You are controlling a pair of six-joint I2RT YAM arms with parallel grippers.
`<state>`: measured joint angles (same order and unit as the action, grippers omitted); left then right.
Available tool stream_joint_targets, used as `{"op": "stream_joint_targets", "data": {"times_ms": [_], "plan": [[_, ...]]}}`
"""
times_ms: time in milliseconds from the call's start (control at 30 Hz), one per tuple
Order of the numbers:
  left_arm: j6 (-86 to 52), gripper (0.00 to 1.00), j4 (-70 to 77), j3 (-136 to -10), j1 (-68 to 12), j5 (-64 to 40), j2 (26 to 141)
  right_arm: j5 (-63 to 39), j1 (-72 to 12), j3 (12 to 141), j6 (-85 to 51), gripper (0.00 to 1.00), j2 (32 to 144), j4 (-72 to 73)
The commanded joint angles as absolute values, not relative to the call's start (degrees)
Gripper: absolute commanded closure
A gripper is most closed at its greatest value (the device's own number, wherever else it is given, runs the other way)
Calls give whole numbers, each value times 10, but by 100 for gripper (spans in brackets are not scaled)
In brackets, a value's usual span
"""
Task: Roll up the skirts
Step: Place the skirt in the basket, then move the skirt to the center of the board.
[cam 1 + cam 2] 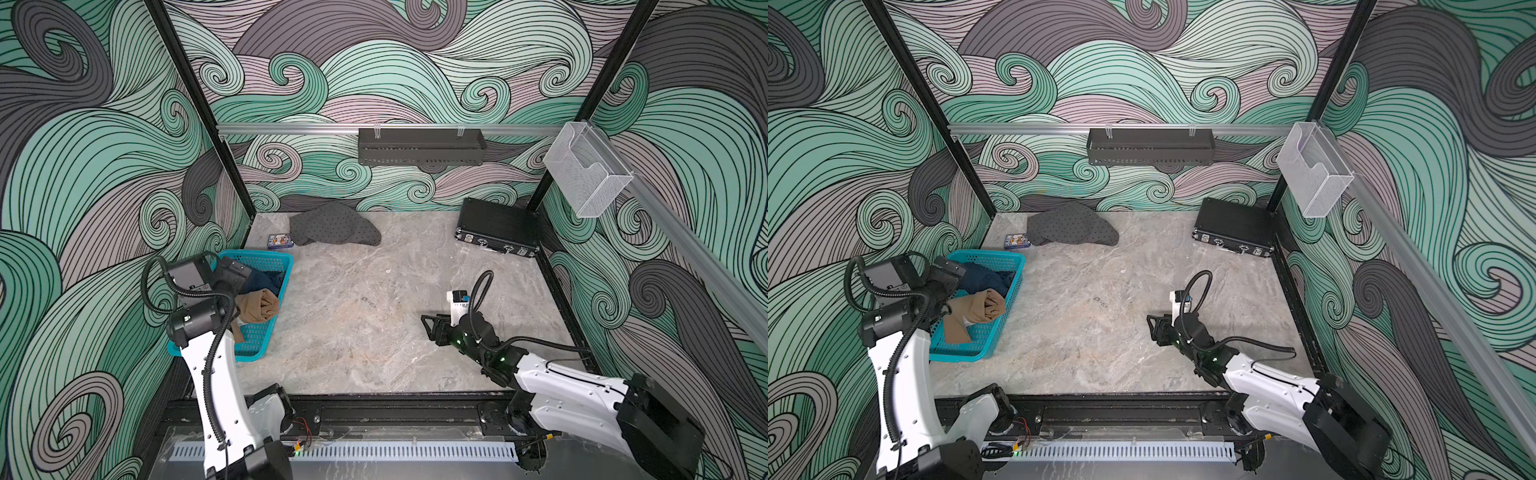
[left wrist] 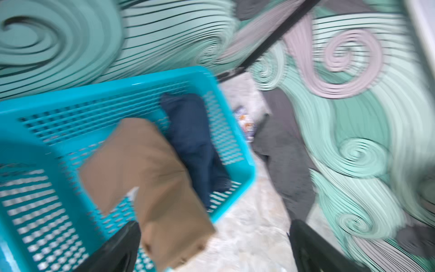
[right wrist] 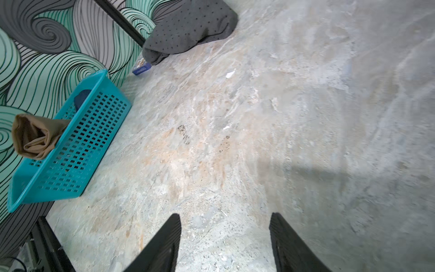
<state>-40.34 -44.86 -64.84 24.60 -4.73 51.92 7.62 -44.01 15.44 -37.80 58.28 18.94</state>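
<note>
The tan-brown skirt [image 1: 259, 307] lies bundled in the teal basket [image 1: 286, 270]. The dark blue denim skirt [image 1: 266, 280] sits behind it in the basket. The dark grey dotted skirt [image 1: 332, 226] is crumpled on the table by the back wall. My left gripper [image 2: 215, 223] hovers over the basket, open and holding nothing; that view is blurred. My right gripper [image 3: 224, 215] is open above bare table at the right [image 1: 434, 328].
A black hard case [image 1: 496, 228] lies at the back right corner. A small blue box [image 1: 279, 241] sits between the basket and the dotted skirt. On the walls hang a black shelf [image 1: 419, 147] and a clear holder [image 1: 586, 174].
</note>
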Motion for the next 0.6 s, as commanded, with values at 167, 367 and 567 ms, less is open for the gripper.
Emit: {"op": "stream_joint_targets", "data": {"times_ms": [167,367,567], "plan": [[-462,2,-382,-731,-73,-34,730,40,-344,226,-399,37,481,1],[-460,1,-451,-962,-144,14,1024,-34,-297,278,-409,37,513,-70],[-423,1,-433,-1167,-106,83,1236,-71,-284,297,-393,37,559,-57]]}}
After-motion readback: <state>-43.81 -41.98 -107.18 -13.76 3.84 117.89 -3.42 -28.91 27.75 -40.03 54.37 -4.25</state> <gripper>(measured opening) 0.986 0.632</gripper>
